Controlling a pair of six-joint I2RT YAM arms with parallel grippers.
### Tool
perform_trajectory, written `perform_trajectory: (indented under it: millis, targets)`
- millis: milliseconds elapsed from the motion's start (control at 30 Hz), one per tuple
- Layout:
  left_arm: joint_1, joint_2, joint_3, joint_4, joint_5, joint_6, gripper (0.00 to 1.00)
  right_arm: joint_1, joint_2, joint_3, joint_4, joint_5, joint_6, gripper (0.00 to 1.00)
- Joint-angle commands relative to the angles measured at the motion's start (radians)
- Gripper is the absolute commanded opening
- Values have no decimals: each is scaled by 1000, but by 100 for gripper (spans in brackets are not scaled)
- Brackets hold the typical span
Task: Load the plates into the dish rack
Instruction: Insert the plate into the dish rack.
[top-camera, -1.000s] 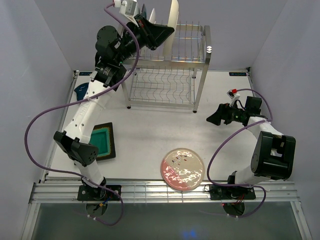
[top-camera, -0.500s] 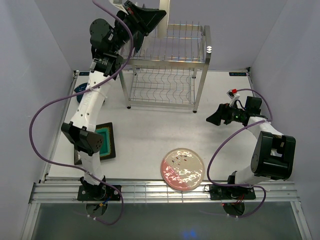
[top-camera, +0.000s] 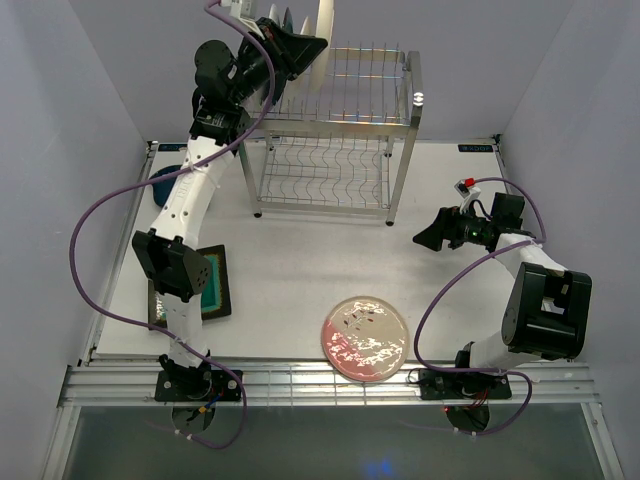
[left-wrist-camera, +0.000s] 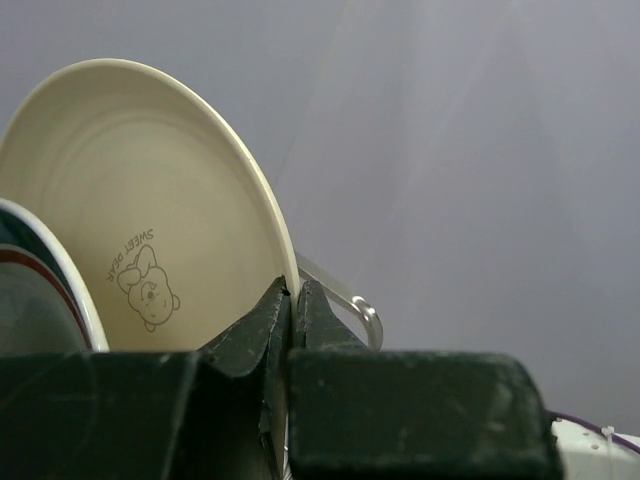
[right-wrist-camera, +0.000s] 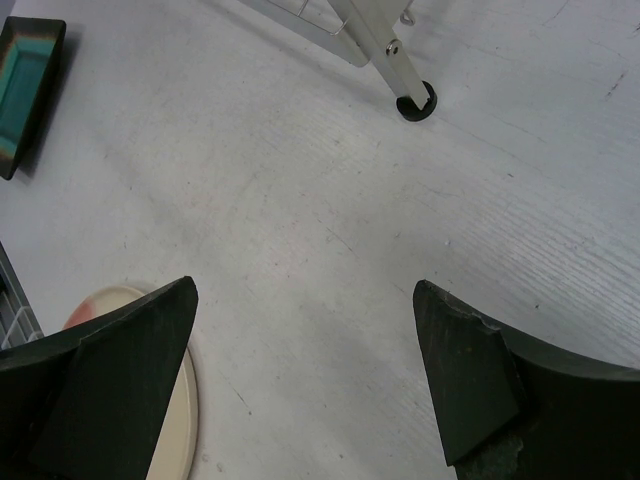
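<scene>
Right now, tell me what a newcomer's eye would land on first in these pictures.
The left pincer, raised high, is shut on the rim of a cream plate with a small bear print, held on edge at the top tier of the dish rack. Near the arm bases a pink speckled plate lies flat on the table, and the right pincer hangs open at the right side.

White bench (top-camera: 300, 260), matt and faintly scuffed, enclosed at left, rear and right by plain pale grey-lilac walls (top-camera: 70, 90), with a slotted metal rail (top-camera: 290, 385) along the near edge; lighting even
</scene>
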Motion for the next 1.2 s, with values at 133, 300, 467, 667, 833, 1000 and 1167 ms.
perform_trajectory:
  millis: [133,300,467,667,833,1000,1167]
  targets:
    - [28,-58,-71,12,2,35,0,-6,-3,40,-4,-29,-6,94]
    - [46,-51,-91,2,6,21,0,-7,-1,38,-3,-30,-5,94]
    - [69,-38,-90,-27,14,4,0,-7,-3,40,-6,-30,-5,94]
    - [83,-38,-96,-57,15,29,0,-7,3,41,-6,-35,-5,94]
    - [93,-14,-44,-100,20,38,0,-9,5,43,-9,-37,-5,94]
    - [93,-21,-71,-104,25,43,0,-9,5,43,-9,-38,-5,94]
    - [93,-55,-200,8,-5,-12,0,-9,8,44,-11,-40,-5,94]
